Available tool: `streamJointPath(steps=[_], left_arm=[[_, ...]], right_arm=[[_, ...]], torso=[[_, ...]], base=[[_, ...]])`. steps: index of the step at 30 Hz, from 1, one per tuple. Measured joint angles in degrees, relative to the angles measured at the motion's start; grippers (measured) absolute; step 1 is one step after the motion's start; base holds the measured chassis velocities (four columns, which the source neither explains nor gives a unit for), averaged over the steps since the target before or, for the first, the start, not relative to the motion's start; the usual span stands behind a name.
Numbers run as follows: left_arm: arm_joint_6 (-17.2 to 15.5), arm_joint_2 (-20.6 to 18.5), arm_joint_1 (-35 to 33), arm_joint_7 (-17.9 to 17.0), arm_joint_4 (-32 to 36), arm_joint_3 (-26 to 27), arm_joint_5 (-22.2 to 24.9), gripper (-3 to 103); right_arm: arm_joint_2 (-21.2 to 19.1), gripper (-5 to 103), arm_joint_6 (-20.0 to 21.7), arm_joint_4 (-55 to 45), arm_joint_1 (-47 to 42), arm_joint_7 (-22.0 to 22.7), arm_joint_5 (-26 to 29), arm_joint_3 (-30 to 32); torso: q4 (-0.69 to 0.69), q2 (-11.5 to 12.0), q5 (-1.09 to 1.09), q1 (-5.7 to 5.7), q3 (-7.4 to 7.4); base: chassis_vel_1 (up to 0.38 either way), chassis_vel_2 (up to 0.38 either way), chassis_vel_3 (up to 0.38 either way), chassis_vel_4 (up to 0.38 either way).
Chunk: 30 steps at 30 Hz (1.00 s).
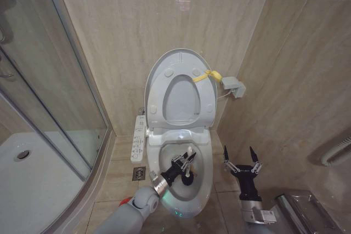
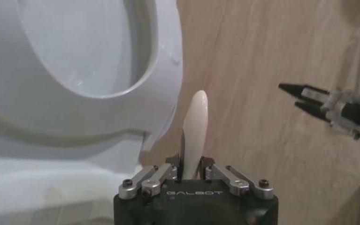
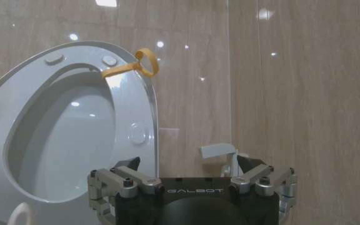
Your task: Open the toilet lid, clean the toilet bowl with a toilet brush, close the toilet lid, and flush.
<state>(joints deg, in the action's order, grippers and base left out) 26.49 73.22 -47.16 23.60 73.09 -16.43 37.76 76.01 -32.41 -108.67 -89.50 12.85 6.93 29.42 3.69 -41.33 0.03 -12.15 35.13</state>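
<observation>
The toilet lid (image 1: 176, 56) stands raised against the wall with the seat ring (image 1: 206, 105) up in front of it; a yellow strap (image 1: 209, 75) hangs at its edge. My left gripper (image 1: 183, 164) is held above the toilet bowl (image 1: 204, 190), shut on the white handle of the toilet brush (image 1: 190, 152). The left wrist view shows that handle (image 2: 194, 117) sticking out between the gripper (image 2: 192, 165) fingers. My right gripper (image 1: 241, 165) hovers open over the floor right of the bowl, holding nothing. In the right wrist view it (image 3: 186, 161) faces the raised lid (image 3: 143, 117) and strap (image 3: 133, 68).
A long white button panel (image 1: 138, 138) sits left of the bowl, with a floor drain (image 1: 139, 173) below it. The glass shower door (image 1: 55, 80) and shower tray (image 1: 38, 184) are at the left. A grey wall box (image 1: 233, 87) and a metal fixture (image 1: 307, 212) are at the right.
</observation>
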Motion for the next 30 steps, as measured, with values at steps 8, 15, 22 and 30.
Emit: streamJointPath(steps=[8, 15, 22, 30], left_arm=[[1.2, 2.4, 1.0, 1.1, -0.9, 2.3, -0.1, 19], [2.7, 2.9, 0.9, 3.1, -2.2, 3.7, -1.8, 19], [4.7, 3.1, 2.5, 3.7, -9.8, 1.2, -3.9, 19], [5.0, 0.5, 3.1, 6.7, -9.5, -3.4, -4.1, 20]], right_arm=[[-0.1, 100, -0.4, -0.5, -1.1, -0.3, 0.0, 0.3], [-0.1, 100, -0.7, -0.2, -1.5, -0.4, -0.1, 0.5], [0.4, 100, -0.9, 0.4, -0.9, -0.6, -0.4, 0.2], [0.8, 100, -1.0, 0.5, -0.7, -0.8, -0.4, 0.2]], torso=[[0.00, 0.0, 0.00, 0.00, 0.00], [-0.01, 0.0, 0.00, 0.00, 0.00], [-0.04, 0.0, -0.01, 0.00, -0.01], [-0.02, 0.0, 0.00, 0.00, -0.01]], base=[[0.000, 0.000, 0.000, 0.000], [0.000, 0.000, 0.000, 0.000], [0.000, 0.000, 0.000, 0.000], [0.000, 0.000, 0.000, 0.000]])
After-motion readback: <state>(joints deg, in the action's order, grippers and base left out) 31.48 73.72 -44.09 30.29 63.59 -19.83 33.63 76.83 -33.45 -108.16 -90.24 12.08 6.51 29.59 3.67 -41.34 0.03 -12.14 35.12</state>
